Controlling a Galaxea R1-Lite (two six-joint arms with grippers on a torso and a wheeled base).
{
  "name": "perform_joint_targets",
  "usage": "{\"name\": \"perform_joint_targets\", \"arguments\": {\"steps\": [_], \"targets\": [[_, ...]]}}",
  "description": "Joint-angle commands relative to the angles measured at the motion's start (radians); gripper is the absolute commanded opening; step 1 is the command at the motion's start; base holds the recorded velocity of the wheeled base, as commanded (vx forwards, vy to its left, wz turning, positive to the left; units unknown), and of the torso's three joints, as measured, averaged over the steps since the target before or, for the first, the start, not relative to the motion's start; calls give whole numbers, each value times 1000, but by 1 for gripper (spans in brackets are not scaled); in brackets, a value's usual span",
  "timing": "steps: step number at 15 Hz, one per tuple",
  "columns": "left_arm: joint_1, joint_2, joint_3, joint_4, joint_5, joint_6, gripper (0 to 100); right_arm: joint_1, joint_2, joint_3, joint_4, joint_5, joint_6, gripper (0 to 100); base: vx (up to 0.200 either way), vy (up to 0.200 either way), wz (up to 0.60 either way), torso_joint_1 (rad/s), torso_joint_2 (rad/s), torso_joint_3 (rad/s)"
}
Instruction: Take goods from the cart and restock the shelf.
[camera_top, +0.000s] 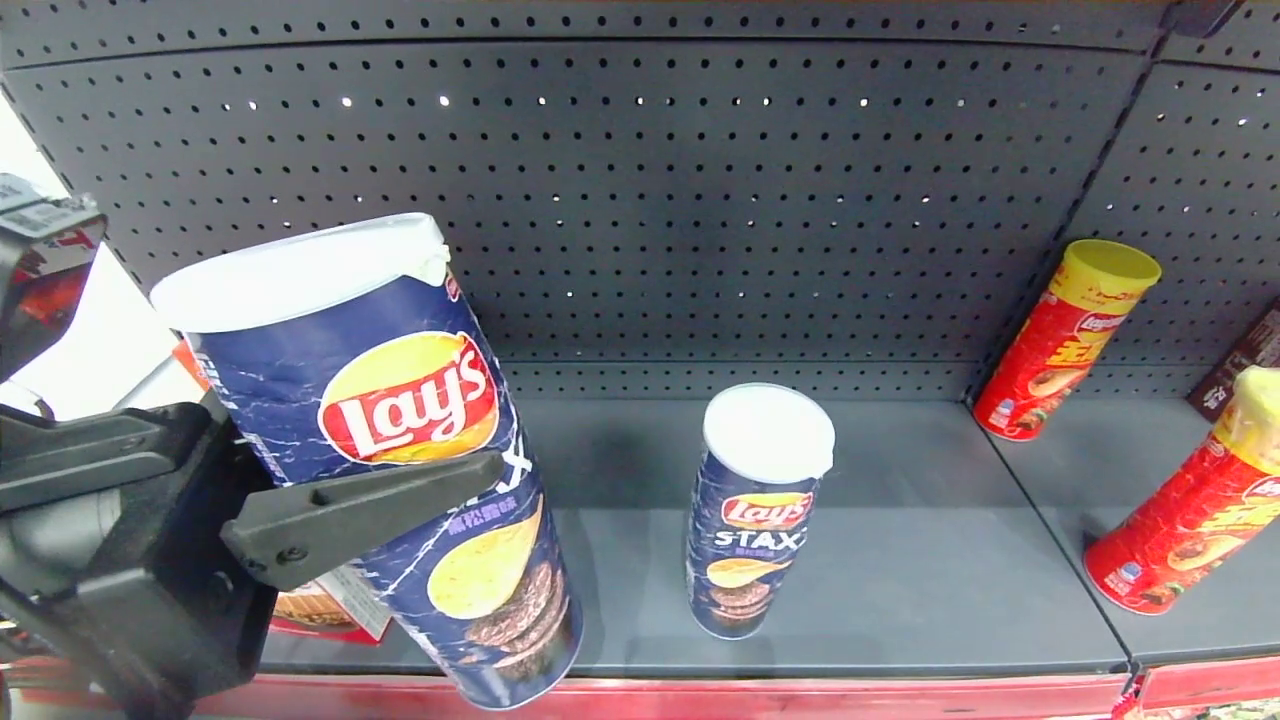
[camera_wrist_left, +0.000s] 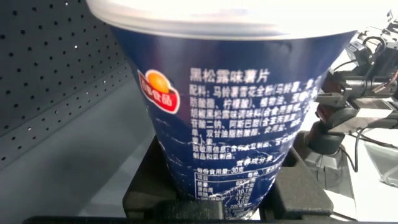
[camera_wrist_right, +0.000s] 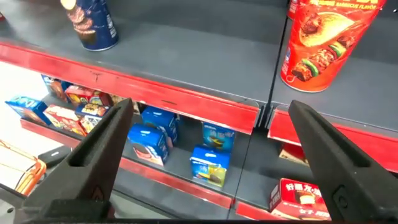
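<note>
Clamping the tilted blue can (camera_top: 340, 300), the left claw (camera_top: 405, 460) hides one finger behind it; the right claw (camera_wrist_right: 210, 112) gapes open.

Dark-blue, white-lidded chip can (camera_wrist_left: 236, 118) between black fingers (camera_wrist_left: 303, 194), grey shelf (camera_wrist_left: 62, 171) alongside

Round red-and-yellow logo badge on held blue can (camera_top: 370, 400); dense white print block down its back. Same badge, white lettering beneath, on standing blue can (camera_top: 752, 520). Logo, yellow lettering on far red can (camera_top: 1060, 345) and near red can (camera_top: 1185, 520).
</note>
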Motion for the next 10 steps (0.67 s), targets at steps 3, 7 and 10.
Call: {"name": "perform_joint_targets", "arguments": {"steps": [3, 7, 10], "targets": [[-17, 21, -42, 16, 44, -80, 0, 0, 3, 0, 1, 0, 0, 100, 0, 0, 0, 0, 0, 0], [-6, 50, -175, 102, 27, -115, 0, 0, 3, 0, -1, 2, -17, 100, 0, 0, 0, 0, 0, 0], [23, 119, -183, 105, 35, -11, 0, 0, 3, 0, -1, 0, -17, 100, 0, 0, 0, 0, 0, 0]]}}
